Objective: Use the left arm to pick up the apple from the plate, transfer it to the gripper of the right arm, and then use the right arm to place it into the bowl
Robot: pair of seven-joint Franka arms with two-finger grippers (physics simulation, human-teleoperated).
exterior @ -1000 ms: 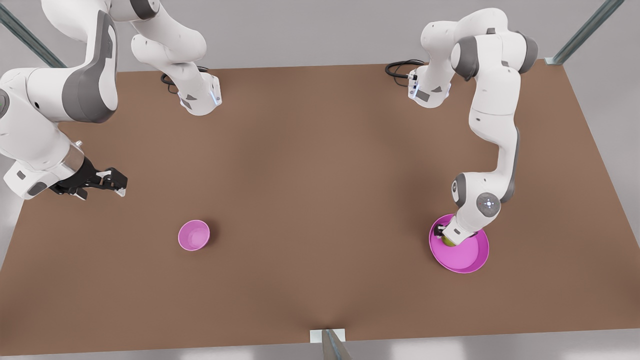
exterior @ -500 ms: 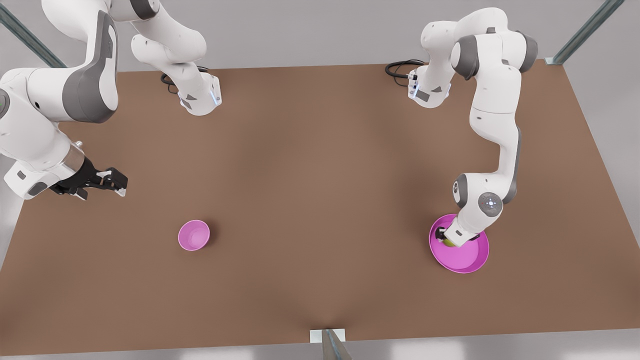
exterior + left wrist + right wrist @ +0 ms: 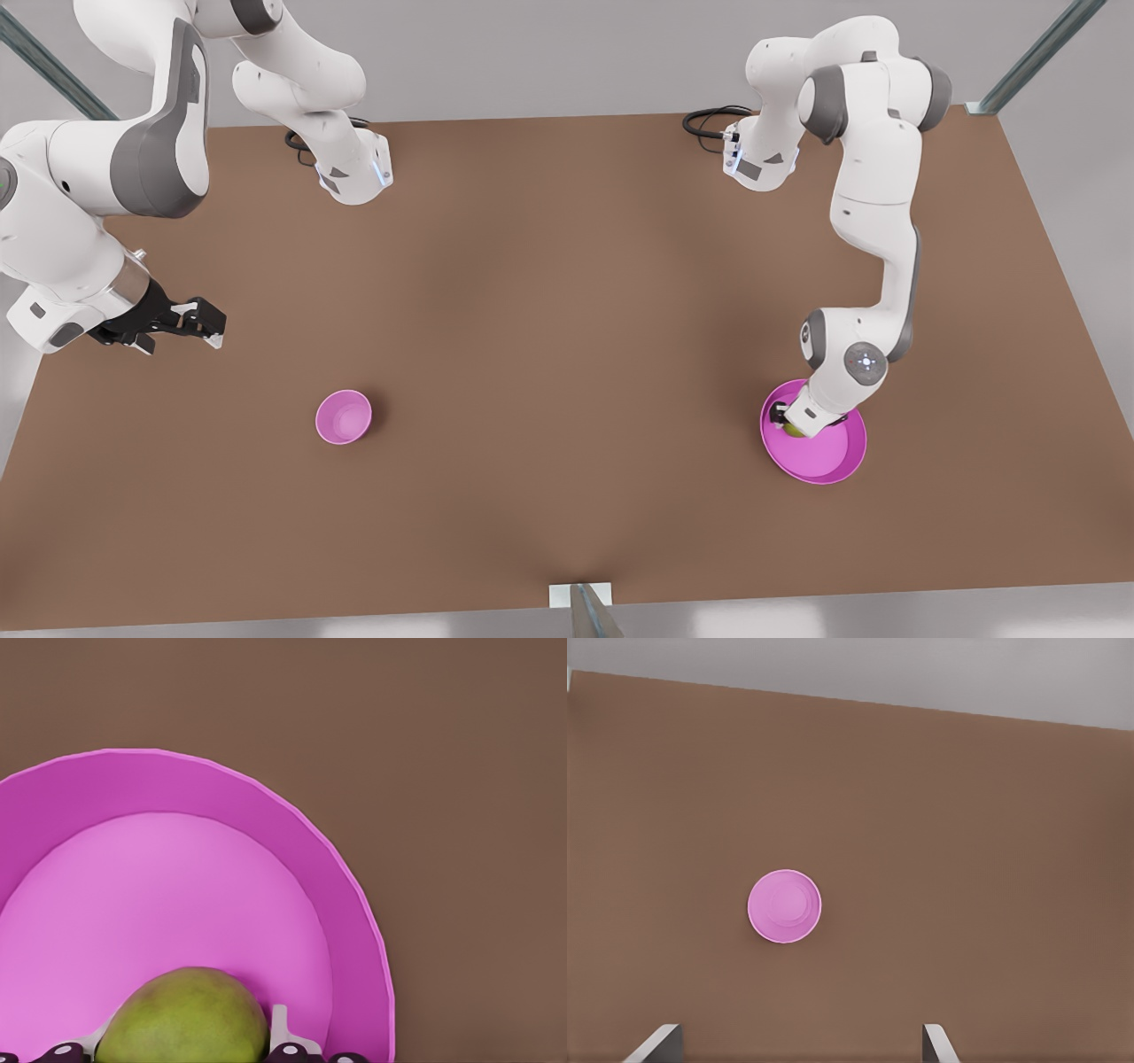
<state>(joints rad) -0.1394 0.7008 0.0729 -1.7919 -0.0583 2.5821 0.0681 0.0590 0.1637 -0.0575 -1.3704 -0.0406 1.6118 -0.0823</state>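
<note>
Left gripper (image 3: 787, 424) down on the apple (image 3: 182, 1017), a finger either side of it on the plate (image 3: 345, 904).

The apple sits between the jaws, each finger (image 3: 282, 1028) just beside its flank; whether they already press it I cannot tell. It looks firm, smooth and round, probably light, so likely to slip or roll out of flat pads: better to take it across its widest part, pads opposite each other, leaving one side bare for the handover. The right gripper (image 3: 197, 321) waits, jaws spread and empty, the bowl (image 3: 784, 906) well ahead of its fingertips (image 3: 656, 1041).
</note>
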